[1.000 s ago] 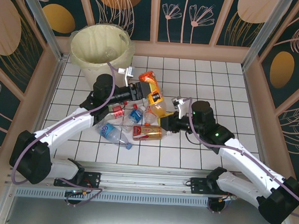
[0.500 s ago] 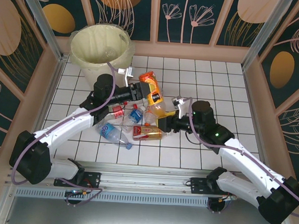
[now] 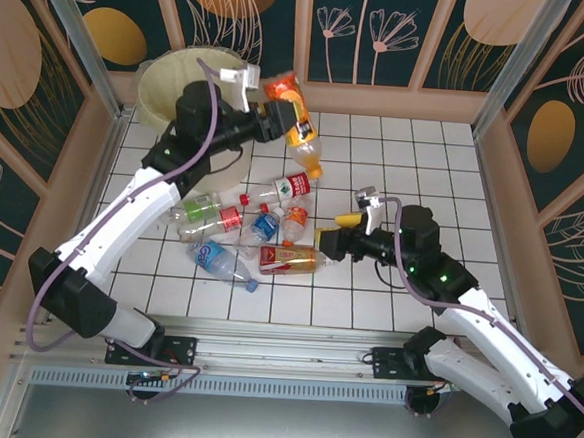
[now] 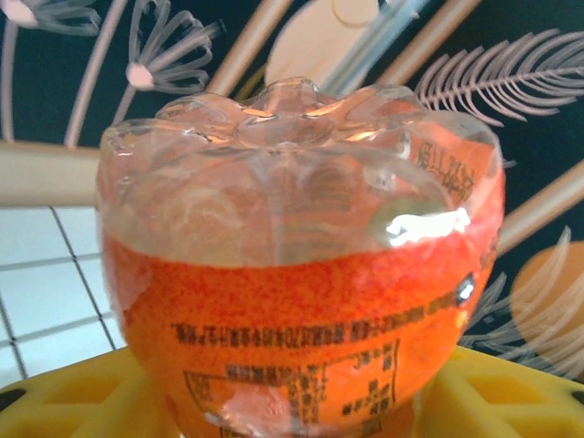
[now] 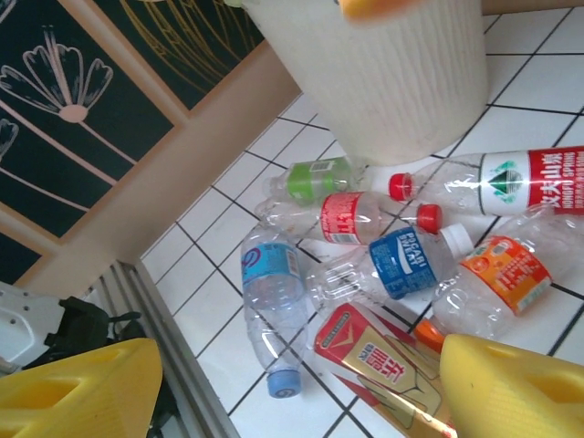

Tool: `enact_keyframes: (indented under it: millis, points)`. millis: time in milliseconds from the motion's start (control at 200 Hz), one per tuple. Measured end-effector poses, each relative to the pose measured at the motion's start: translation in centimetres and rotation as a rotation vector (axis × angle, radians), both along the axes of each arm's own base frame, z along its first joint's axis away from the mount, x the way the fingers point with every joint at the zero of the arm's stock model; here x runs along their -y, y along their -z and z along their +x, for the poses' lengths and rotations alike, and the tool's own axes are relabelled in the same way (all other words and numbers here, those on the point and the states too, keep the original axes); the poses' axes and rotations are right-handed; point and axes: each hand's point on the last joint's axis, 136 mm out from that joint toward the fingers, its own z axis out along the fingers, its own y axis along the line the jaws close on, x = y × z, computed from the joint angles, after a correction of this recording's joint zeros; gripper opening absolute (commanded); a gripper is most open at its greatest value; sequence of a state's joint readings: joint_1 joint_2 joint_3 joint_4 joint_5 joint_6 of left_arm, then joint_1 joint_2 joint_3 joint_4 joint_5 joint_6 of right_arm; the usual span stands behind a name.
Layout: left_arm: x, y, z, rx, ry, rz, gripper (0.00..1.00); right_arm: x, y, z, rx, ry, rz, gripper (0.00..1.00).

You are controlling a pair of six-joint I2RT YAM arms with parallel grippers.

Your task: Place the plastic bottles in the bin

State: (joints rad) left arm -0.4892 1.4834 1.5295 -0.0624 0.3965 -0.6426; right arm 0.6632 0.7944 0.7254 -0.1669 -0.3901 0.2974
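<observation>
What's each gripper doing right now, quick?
Left gripper: closed on an orange-labelled bottle, held up off the table.
Right gripper: open, holding nothing.

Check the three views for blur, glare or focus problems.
Left wrist: clear orange-labelled plastic bottle close up, slightly soft, glare patch on its wall; yellow left fingers blurred. Right wrist: yellow right fingers out of focus, loose plastic bottles on the tiles sharp. Top external: even light, sharp, faint shadows on the white tiled table.

Eight plastic bottles in view and one cream-white bin.
</observation>
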Motion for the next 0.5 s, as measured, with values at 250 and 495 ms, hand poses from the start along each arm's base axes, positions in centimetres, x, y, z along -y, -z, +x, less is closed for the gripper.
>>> enact_keyframes:
  millis: [250,495]
  points:
    - [-7.3,-3.1,5.4,0.062,-0.238,0.083,0.62,0.5,1.0,0.5,-0.012,0.04,-0.03,0.81]
    - [-13.7,-5.4,8.0,0.115,-0.443,0.161,0.63,0.6,1.2,0.6,-0.013,0.05,-0.035,0.81]
